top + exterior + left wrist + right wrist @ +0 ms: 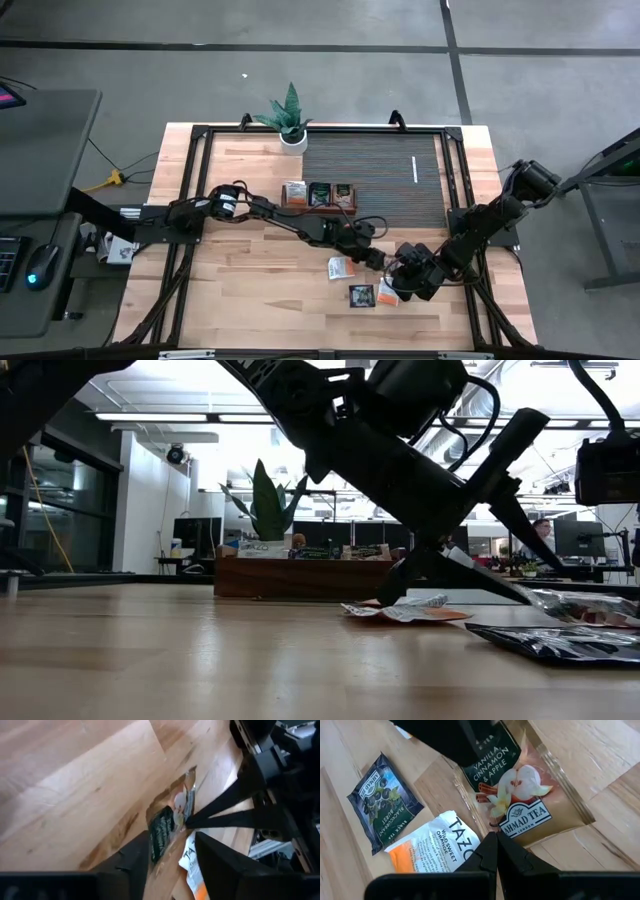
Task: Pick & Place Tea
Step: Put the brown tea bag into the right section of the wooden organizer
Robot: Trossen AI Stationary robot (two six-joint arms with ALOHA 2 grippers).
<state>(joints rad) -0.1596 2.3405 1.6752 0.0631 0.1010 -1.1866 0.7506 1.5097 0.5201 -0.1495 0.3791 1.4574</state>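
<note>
A brown and dark green tea sachet (520, 795) printed with an apple is held up off the wooden table between both grippers. My right gripper (495, 837) is shut, its tips on the sachet's brown end. My left gripper (171, 837) is open, its two fingers on either side of the sachet's dark green end (161, 832). Beside it lie a white-and-orange sachet (437, 847) and a dark blue one (382, 802). Another white-and-orange sachet (340, 268) lies left of the grippers. My right gripper pinches the sachet's brown end between its shut fingertips, near the edge by the brand label (517, 822). The fingers come slanting down from the table's right. The sachet is held above the table by them. My left gripper straddles the dark green end; whether its fingers touch it I cannot tell.
The brown wooden tray (318, 207) with three sachets standing in it sits behind the grippers. A potted plant (290, 120) and a dark ribbed mat (400, 185) are at the back. Bare wood lies at the near left.
</note>
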